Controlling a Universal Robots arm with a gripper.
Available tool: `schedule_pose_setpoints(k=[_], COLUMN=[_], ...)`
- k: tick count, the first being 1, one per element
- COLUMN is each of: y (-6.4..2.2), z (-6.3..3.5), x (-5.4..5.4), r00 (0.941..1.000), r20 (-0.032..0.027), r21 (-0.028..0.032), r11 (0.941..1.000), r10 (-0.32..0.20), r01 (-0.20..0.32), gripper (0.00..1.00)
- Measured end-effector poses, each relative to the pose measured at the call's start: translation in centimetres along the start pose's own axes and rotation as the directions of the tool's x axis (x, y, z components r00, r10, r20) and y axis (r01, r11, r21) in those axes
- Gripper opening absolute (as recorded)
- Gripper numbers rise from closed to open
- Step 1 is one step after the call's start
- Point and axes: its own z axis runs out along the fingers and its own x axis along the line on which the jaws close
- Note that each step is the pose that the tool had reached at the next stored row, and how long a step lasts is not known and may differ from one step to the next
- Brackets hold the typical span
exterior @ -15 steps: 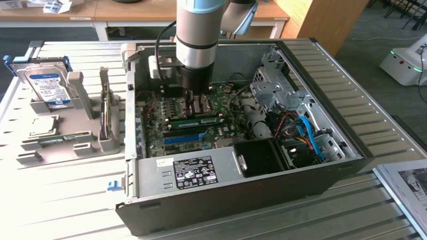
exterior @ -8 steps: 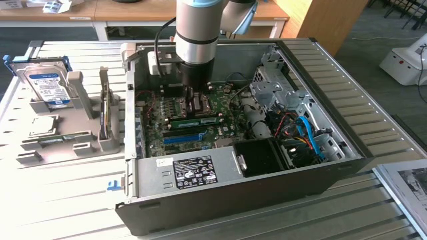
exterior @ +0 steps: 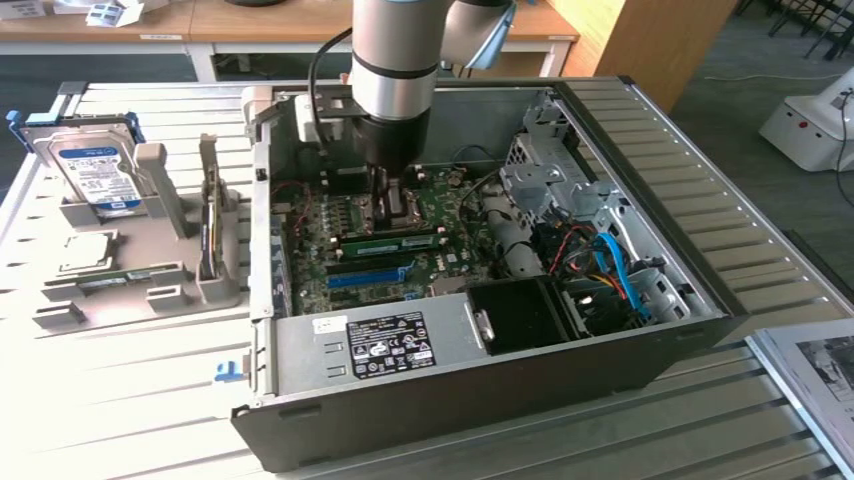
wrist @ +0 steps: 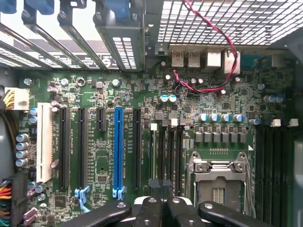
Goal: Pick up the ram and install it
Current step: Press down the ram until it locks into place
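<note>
The gripper (wrist: 162,191) is seen low inside the computer case (exterior: 694,300), over the green board (wrist: 94,94). The pincer looks pressed together. In the exterior view, the ram (exterior: 387,243) is found lying along its slot, at 6 o'clock from the arm's tip and at 12 o'clock from the blue slot (exterior: 367,275). It looks already in (or nearly so). For a good fit, the stick should be kept straight and pushed down evenly at both ends, until the white clips (wrist: 153,126) are shut.
</note>
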Motion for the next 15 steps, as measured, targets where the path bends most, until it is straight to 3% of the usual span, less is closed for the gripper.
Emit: schedule_pose_setpoints(k=[15], y=[0.02], z=[-1.60], x=[0.0], r00=[1.0000], r20=[-0.0001], r21=[0.0000], r11=[1.0000], r10=[0.000], r01=[0.000], gripper=[0.10])
